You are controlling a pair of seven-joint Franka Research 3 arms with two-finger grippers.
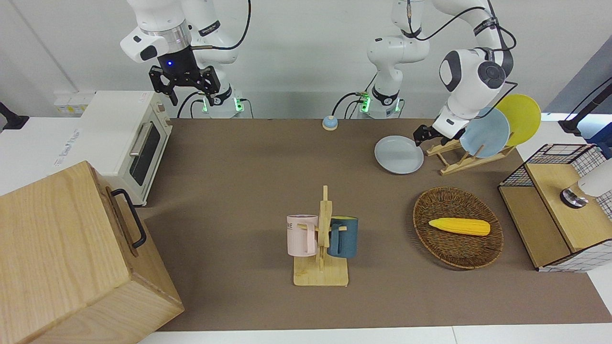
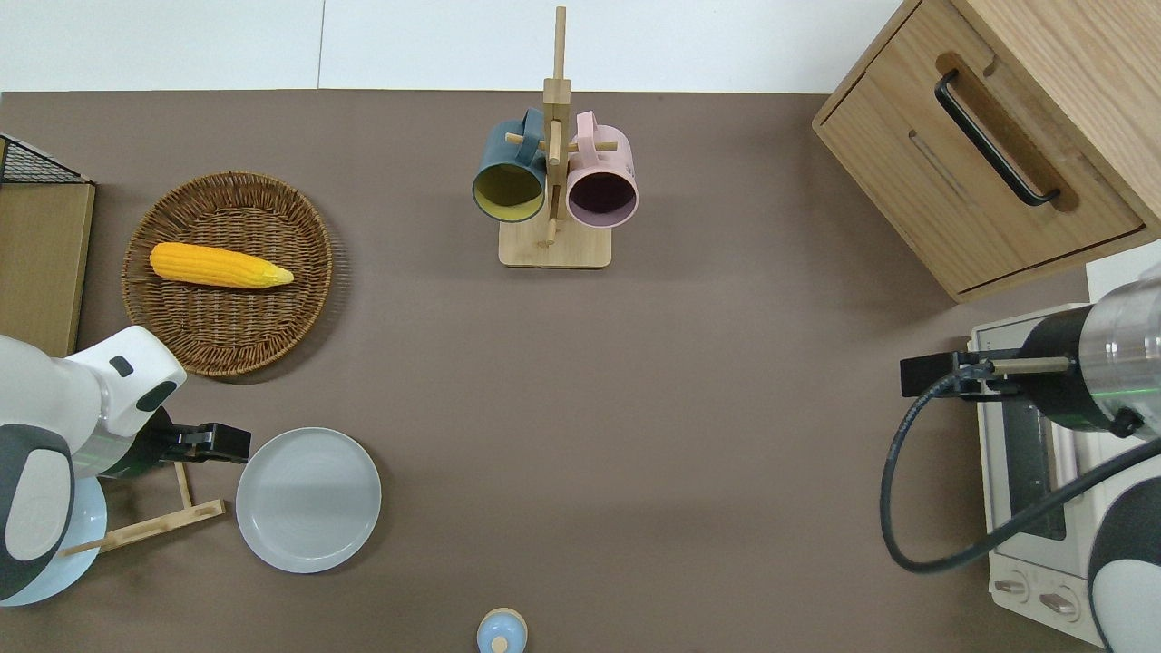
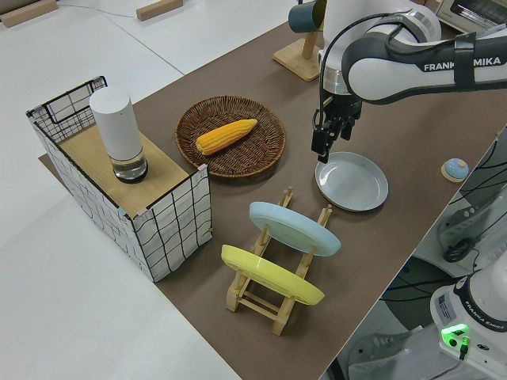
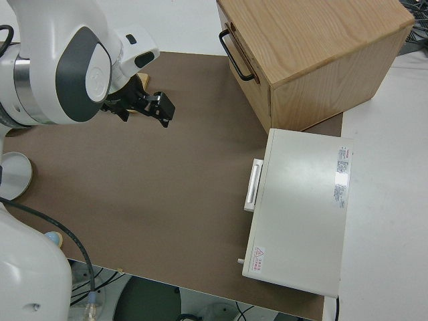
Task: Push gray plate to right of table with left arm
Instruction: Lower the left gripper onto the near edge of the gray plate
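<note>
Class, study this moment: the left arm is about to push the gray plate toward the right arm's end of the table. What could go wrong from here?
1. The left claw is still well above the gray plate's rim; too high, it may ride over the rim.
2. It meets the rim off-centre, so the plate may spin or veer.
3. The arm is close to the wooden rack and could knock it.

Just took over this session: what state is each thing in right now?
gray plate: flat on the table, empty
left gripper: open, well above the table near the gray plate's rim
right arm: parked
light-blue plate: standing in the rack
yellow plate: standing in the rack
corn: lying in the wicker basket
mugs: hung on the stand
</note>
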